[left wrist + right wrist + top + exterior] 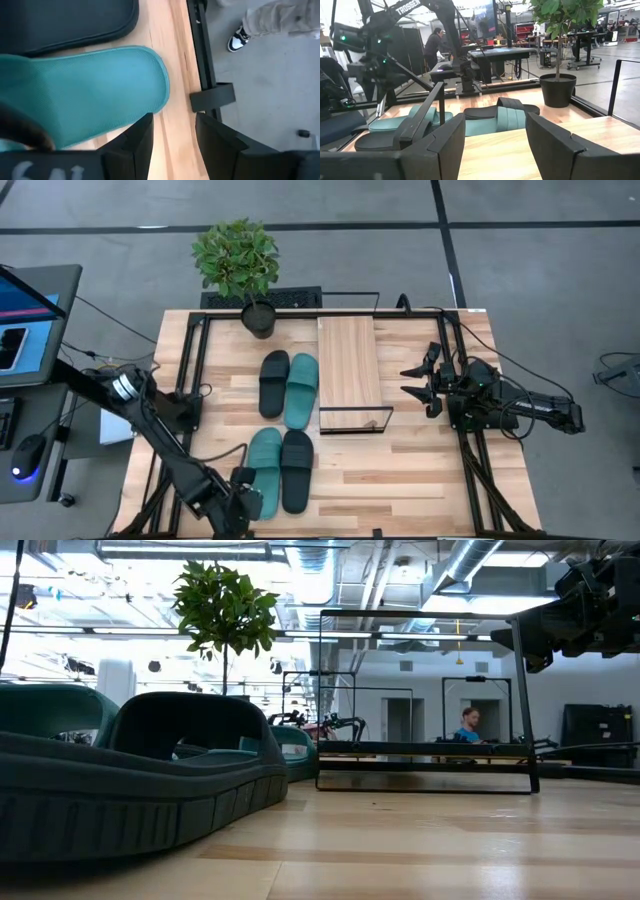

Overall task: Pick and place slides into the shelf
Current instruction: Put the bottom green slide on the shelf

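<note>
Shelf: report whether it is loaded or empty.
Empty. The high view shows the shelf with a bare board; all four slides lie on the table beside it.

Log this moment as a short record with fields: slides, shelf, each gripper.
slides: four on the table, none on the shelf; far pair black and teal, near pair teal and black
shelf: wood board bare
left gripper: open, at near teal slide's heel, nothing held
right gripper: open, beside shelf, empty

4 slides (pixel 283 427) on table, left of shelf (pixel 349 362)
</note>
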Robot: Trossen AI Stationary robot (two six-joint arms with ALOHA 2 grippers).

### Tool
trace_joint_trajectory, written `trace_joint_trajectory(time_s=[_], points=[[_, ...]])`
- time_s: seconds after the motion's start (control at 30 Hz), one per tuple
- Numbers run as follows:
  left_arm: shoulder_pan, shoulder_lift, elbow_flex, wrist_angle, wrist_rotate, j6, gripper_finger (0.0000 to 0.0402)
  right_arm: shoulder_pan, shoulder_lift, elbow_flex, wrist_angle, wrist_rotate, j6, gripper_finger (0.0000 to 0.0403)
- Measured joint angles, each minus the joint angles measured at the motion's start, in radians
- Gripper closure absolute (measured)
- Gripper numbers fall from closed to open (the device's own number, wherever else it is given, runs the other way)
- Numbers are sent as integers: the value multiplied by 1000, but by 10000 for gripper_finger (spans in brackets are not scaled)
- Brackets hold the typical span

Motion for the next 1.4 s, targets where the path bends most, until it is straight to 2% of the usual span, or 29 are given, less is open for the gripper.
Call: trace_joint_trajectory(time_s=[0.1,0.23,0.33,0.43,0.57,0.7,1.0,1.23,1.4], points=[[0,17,0,14,-30,-1,267,0,0,0,0,0,0,202],[11,16,1,17,-163,-17,267,0,0,0,0,0,0,202],[20,16,1,17,-207,-22,267,0,0,0,0,0,0,202],[33,16,1,36,-179,-43,267,0,0,0,0,0,0,202],[39,16,1,149,-124,-41,267,0,0,0,0,0,0,202],[38,16,1,226,-130,-41,267,0,0,0,0,0,0,202],[36,70,2,241,-146,-127,267,0,-1,0,0,0,0,202],[36,160,1,260,-32,-195,267,0,7,0,-3,0,0,202],[32,164,2,245,-43,-224,267,0,7,0,1,0,0,202]])
